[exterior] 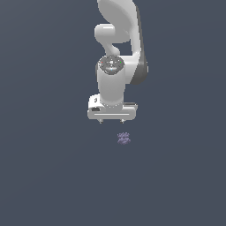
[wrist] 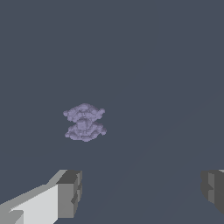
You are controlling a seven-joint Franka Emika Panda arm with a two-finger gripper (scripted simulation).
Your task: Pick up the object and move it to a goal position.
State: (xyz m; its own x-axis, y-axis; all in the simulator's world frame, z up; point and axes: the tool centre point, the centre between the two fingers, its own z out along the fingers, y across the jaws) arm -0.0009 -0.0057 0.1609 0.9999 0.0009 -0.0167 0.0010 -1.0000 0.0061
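The object (exterior: 124, 138) is a tiny lumpy purple-grey blob with pale speckles, lying on the dark grey floor. In the exterior view it sits just below and slightly toward the exterior view's right of my white gripper (exterior: 112, 121). The gripper points down, and only its short fingertips show under the hand. In the wrist view the object (wrist: 84, 122) lies apart from the gripper (wrist: 142, 188), outside the gap. The two grey fingertips (wrist: 70, 192) stand wide apart with nothing between them. The gripper is open and empty.
The white arm (exterior: 119, 39) rises above the gripper in the exterior view. The dark grey floor (exterior: 53, 176) fills the rest of both views. No goal marker shows.
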